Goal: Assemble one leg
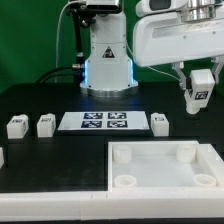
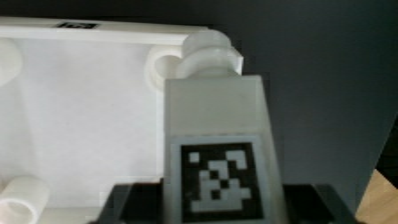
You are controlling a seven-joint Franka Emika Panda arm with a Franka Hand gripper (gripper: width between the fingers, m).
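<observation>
My gripper [image 1: 197, 97] is shut on a white leg [image 1: 199, 88] with a black-and-white tag and holds it in the air at the exterior view's right, above the far right corner of the large white panel [image 1: 150, 165]. In the wrist view the held leg [image 2: 219, 130] stands between the dark fingers [image 2: 134, 203], its tip near a round corner socket [image 2: 173, 66] of the panel [image 2: 71, 110]. Three more legs lie on the black table: two at the exterior view's left [image 1: 16, 125] [image 1: 45, 124] and one right of the marker board [image 1: 160, 122].
The marker board [image 1: 105, 121] lies at the table's middle. The robot's base [image 1: 107, 60] stands behind it. Another white part shows at the exterior view's left edge [image 1: 2, 157]. The panel has raised walls and round corner sockets [image 1: 124, 181].
</observation>
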